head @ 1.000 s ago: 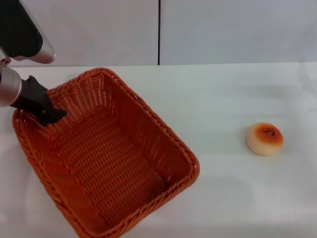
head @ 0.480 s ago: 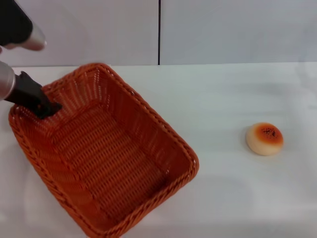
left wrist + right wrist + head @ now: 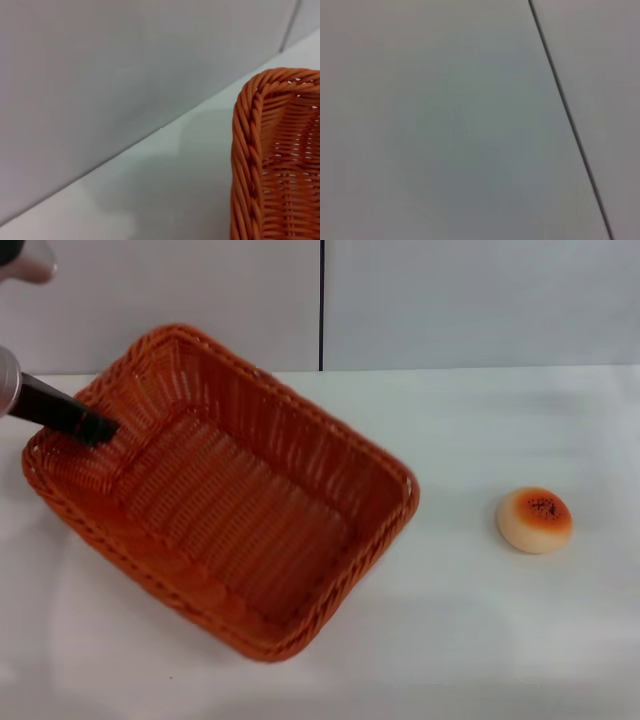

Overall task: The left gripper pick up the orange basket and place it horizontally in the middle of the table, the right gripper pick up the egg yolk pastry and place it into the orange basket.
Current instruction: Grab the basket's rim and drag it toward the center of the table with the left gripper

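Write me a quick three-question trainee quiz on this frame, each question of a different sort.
1. True or false: the egg yolk pastry already lies inside the orange basket.
2. Which claw is at the basket's rim? A) left claw B) right claw C) both
3. Fill in: the pastry sits on the table to the basket's ____ in the head view.

Key: 1. False: it rests on the bare table, apart from the basket. 2. A: the left claw is at the basket's left end wall; the right claw is not in view. 3. Right.
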`<state>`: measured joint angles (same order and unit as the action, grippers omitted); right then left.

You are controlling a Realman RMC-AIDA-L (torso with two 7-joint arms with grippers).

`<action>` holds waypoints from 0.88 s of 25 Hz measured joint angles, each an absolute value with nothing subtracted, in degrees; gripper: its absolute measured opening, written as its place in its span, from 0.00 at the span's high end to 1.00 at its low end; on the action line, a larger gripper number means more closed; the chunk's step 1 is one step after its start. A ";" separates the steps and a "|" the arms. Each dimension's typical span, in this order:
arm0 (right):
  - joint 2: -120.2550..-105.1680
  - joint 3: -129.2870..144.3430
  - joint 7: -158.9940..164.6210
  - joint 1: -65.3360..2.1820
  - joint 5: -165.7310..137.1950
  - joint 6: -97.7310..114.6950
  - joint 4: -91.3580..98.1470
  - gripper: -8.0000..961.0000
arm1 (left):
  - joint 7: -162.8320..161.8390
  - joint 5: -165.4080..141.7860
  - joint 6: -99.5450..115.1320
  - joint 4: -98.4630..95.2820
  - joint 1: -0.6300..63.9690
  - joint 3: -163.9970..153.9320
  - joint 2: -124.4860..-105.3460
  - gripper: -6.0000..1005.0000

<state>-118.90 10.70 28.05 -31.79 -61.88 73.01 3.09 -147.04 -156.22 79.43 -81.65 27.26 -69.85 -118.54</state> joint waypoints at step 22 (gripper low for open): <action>-117.72 11.07 31.02 -34.71 -62.18 67.44 11.29 0.18 | -164.91 -156.97 88.26 -79.72 28.16 -56.36 -118.42 0.84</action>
